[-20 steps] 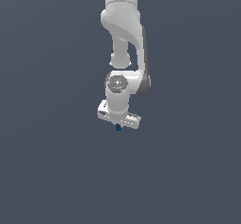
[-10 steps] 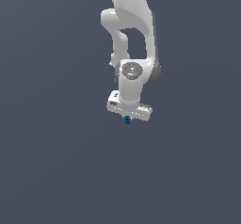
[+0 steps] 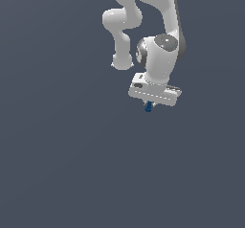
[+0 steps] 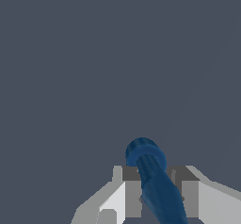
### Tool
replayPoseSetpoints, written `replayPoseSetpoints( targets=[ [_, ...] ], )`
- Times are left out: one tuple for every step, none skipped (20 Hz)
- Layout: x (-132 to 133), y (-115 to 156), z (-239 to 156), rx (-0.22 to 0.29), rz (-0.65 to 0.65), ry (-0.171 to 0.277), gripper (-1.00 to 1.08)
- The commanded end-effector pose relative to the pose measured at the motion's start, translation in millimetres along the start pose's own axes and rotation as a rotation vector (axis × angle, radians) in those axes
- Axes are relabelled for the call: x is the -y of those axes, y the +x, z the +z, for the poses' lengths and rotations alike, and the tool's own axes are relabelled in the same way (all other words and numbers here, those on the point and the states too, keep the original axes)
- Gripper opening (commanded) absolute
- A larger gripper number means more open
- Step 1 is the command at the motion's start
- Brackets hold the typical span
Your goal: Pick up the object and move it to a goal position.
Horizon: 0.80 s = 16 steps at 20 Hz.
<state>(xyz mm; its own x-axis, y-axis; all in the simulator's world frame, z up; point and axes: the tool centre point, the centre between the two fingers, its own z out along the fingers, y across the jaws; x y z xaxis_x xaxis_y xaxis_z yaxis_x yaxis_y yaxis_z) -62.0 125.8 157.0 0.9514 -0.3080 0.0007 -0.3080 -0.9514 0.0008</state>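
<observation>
- White gripper (image 3: 149, 103) on the robot arm (image 3: 160, 54) is clamped around the dark blue object (image 3: 148, 108).
- The object pokes out at the gripper's 6 o'clock, held between both fingers (image 4: 129, 190).

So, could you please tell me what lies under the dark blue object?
Only plain grey ground shows beneath the dark blue object, held in the end effector. Its upper end is covered by the fingers.

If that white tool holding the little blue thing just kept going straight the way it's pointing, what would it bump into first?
Nothing that shows. The tool points down with the dark blue object pinched between its fingers, and the wrist view ahead shows only flat, bare grey. It would probably meet that surface, though how far off it lies cannot be judged.
</observation>
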Motion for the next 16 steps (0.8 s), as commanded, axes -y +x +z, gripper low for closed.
replayPoseSetpoints(
  targets=[
    [18, -16, -19, 0.0, 0.001, -0.001, -1.0],
    [25, -22, -25, 0.0, 0.001, -0.001, -1.0],
    [31, -28, -32, 0.0, 0.001, -0.001, -1.0],
    [38, -33, -38, 0.0, 0.001, -0.001, -1.0],
    [44, -38, -44, 0.0, 0.001, -0.001, -1.0],
    [49, -42, -50, 0.0, 0.001, -0.001, -1.0],
    [54, -46, -54, 0.0, 0.001, -0.001, -1.0],
    [59, -50, -59, 0.0, 0.001, -0.001, -1.0],
    [63, -53, -63, 0.0, 0.001, -0.001, -1.0],
    [67, -56, -66, 0.0, 0.001, -0.001, -1.0],
    [70, -58, -70, 0.0, 0.001, 0.0, -1.0],
    [73, -60, -72, 0.0, 0.001, 0.0, -1.0],
    [75, -61, -74, 0.0, 0.001, 0.0, -1.0],
    [76, -62, -75, 0.0, 0.001, 0.0, -1.0],
    [77, -63, -76, 0.0, 0.001, 0.0, -1.0],
    [77, -63, -76, 0.0, 0.001, 0.0, -1.0]
  ],
)
